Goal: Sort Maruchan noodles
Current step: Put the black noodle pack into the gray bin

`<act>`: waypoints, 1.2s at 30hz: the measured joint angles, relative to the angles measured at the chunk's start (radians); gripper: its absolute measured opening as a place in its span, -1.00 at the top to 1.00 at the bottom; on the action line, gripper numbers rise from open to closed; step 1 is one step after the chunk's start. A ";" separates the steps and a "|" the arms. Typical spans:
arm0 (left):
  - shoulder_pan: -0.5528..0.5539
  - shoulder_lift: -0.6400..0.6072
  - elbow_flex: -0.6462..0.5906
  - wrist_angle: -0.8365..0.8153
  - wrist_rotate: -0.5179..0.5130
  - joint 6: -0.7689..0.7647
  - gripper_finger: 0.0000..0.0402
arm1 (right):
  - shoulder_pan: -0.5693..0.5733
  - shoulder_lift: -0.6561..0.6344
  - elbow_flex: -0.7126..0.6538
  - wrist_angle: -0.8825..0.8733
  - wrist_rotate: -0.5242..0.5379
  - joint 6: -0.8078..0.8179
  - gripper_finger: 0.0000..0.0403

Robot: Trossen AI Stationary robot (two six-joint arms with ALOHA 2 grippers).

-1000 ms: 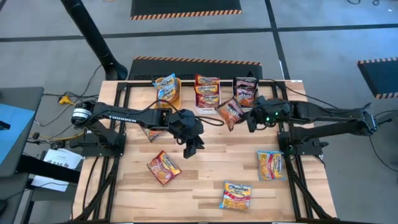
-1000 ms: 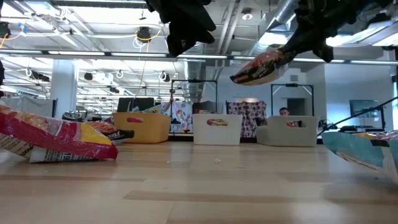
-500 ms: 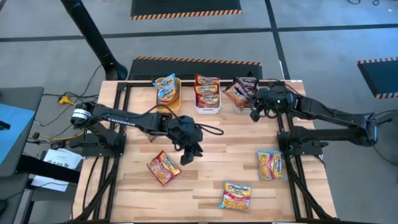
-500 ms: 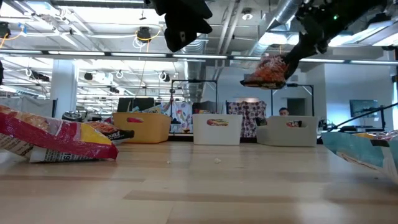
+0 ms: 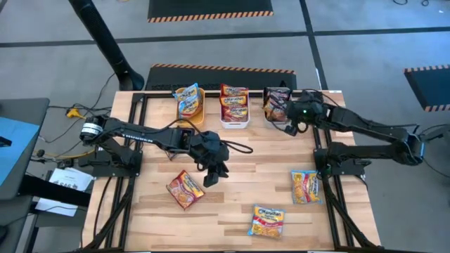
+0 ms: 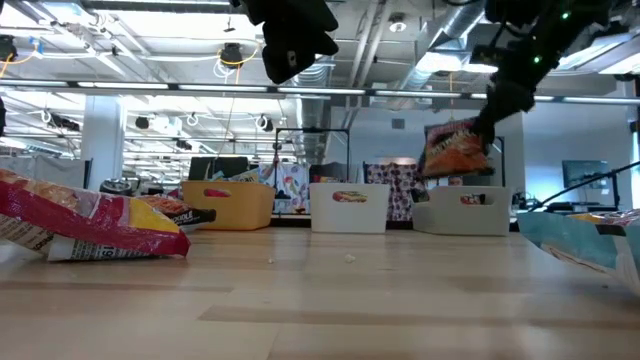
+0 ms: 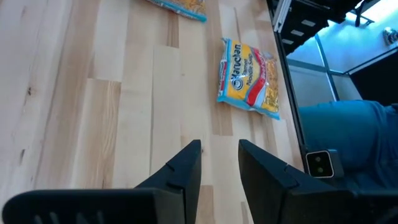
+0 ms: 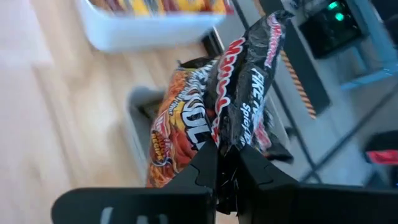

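Glossy plastic packet (image 8: 245, 81); matt wooden table (image 5: 239, 204), seemingly.

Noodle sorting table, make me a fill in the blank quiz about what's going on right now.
1. The right gripper is shut on a dark ____ packet.
2. It hangs over the ____ bin.
3. The left gripper holds ____.
4. The middle bin is coloured ____.

Missing words: red-black; grey; nothing; white
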 joint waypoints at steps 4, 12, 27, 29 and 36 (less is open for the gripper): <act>0.000 0.000 0.000 -0.016 -0.001 0.000 0.54 | 0.000 0.033 0.001 -0.019 0.088 -0.048 0.81; 0.000 0.000 0.000 -0.029 -0.002 0.019 0.54 | 0.000 0.079 0.100 -0.104 0.093 -0.146 0.81; 0.000 0.000 0.000 -0.033 -0.002 0.019 0.54 | -0.039 0.307 0.210 -0.180 0.091 -0.219 0.81; 0.000 0.000 0.000 -0.033 -0.002 0.019 0.54 | -0.053 0.326 0.210 -0.182 0.088 -0.217 0.81; 0.000 0.000 0.000 -0.035 -0.003 0.036 0.54 | -0.064 0.394 0.210 -0.166 0.080 -0.138 0.81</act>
